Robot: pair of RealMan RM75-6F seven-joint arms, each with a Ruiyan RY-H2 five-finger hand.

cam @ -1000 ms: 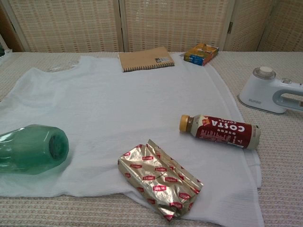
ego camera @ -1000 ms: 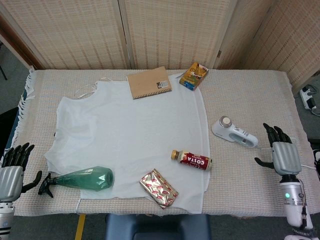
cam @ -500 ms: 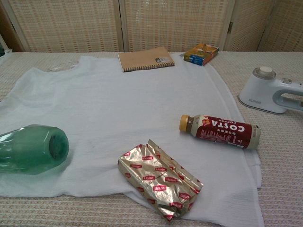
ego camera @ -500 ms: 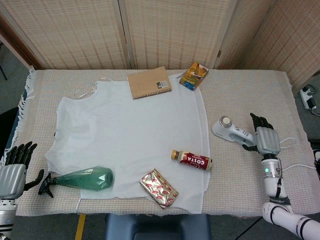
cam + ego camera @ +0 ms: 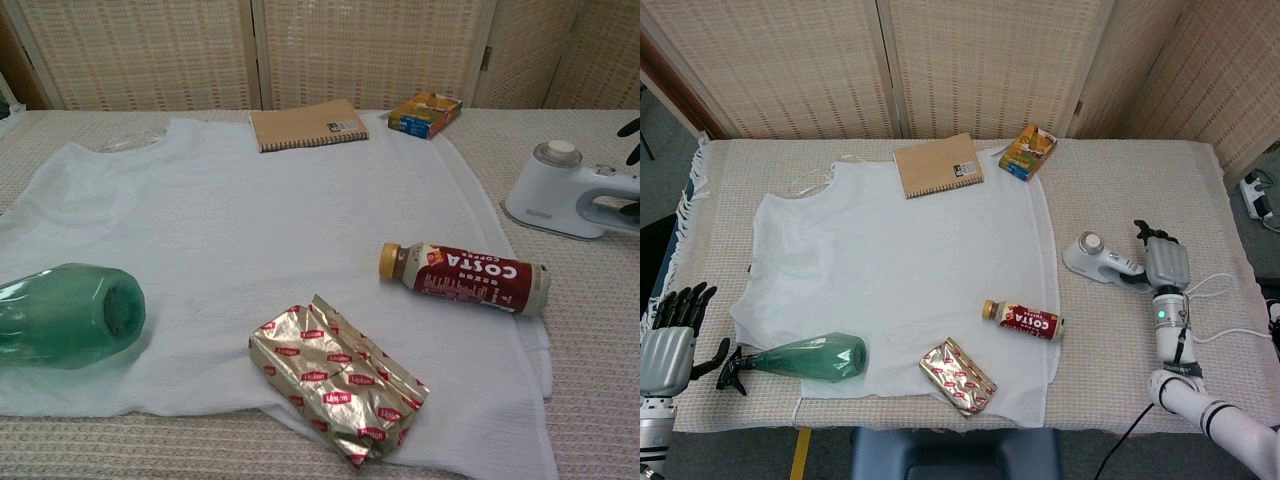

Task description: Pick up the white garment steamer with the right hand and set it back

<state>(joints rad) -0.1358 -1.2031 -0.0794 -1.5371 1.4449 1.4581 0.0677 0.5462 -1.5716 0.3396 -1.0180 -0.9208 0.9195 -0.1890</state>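
The white garment steamer (image 5: 1098, 258) stands on its base on the woven tablecloth, right of the white garment; the chest view shows it too (image 5: 562, 189). My right hand (image 5: 1166, 263) is at the rear end of the steamer's handle, covering it, fingers apart and pointing away from me. In the chest view only dark fingertips (image 5: 630, 128) show at the right edge, above the handle, with another dark tip below it. I cannot see a closed grip. My left hand (image 5: 668, 338) hangs open and empty off the table's front left corner.
On the white garment (image 5: 890, 260) lie a green bottle (image 5: 812, 357), a Costa coffee bottle (image 5: 1024, 319) and a gold Lipton packet (image 5: 957, 376). A notebook (image 5: 938, 165) and a yellow box (image 5: 1029, 151) sit at the back. A white cable (image 5: 1218, 288) trails right of the steamer.
My right hand has moved from the table's front right down and leftward to the steamer's handle. The steamer has not moved. The left hand shifted slightly.
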